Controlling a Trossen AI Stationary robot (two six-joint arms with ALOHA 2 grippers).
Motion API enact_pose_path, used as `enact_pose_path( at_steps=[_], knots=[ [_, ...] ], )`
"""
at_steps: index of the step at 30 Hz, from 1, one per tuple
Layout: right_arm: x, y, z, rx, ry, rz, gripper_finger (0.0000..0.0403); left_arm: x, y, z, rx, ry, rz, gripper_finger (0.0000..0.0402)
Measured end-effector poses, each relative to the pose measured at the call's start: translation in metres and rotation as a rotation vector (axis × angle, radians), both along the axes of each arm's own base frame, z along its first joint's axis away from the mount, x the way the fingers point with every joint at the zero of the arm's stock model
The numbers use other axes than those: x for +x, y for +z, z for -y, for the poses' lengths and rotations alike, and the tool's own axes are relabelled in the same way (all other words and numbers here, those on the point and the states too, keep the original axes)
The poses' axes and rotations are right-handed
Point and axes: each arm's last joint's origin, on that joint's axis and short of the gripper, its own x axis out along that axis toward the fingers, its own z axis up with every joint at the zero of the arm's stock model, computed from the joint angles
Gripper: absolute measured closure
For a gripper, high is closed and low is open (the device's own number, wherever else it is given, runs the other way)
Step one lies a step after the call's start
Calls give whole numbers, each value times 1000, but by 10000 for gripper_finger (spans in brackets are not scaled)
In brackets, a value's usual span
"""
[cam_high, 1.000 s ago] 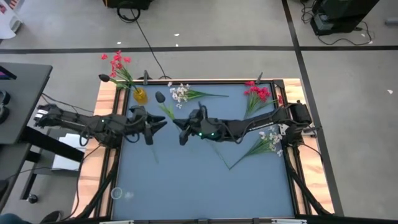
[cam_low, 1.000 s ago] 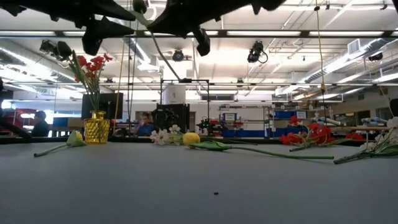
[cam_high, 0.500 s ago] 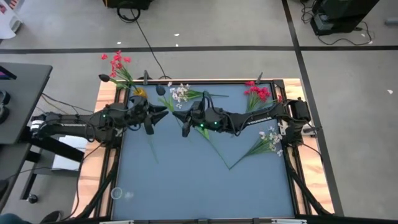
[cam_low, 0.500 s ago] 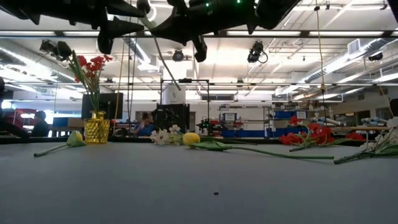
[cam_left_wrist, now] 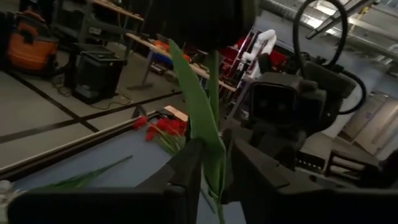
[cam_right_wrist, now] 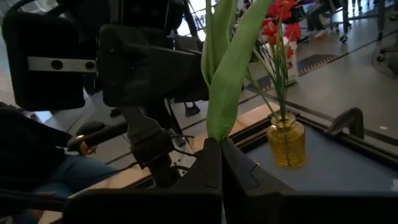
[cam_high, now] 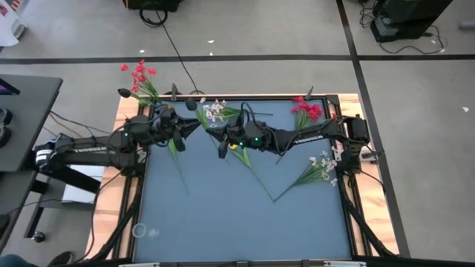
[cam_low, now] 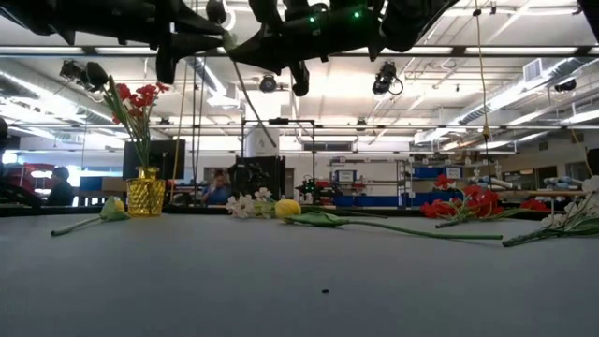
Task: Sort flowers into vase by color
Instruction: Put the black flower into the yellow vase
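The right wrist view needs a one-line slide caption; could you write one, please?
Right gripper shut on a green tulip stem, facing the left arm, beside a yellow vase of red flowers.

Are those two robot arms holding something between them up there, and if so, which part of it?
Yes. The right end effector is shut on a flower's green stem and leaf. The left end effector has the same leaf between its fingers, closing on it.

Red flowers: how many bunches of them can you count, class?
2: the standing bunch in the yellow vase, far left; the lying bunch on the table, far right.
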Motion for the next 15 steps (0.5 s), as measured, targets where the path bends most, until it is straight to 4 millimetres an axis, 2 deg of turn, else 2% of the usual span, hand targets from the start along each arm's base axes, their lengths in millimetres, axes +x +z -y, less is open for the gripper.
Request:
enact_pose_path(
  at_steps=[9,12,15],
  knots=[
    [-1,-1,10,2,12,-13,402,-1,1,-3,2,-1,9,379],
    [-1,-1,13,4,12,-14,400,-1,1,-3,-1,9,8,379],
    [-1,-1,16,11,7,-11,400,-1,0,-4,-11,15,9,356]
  ],
)
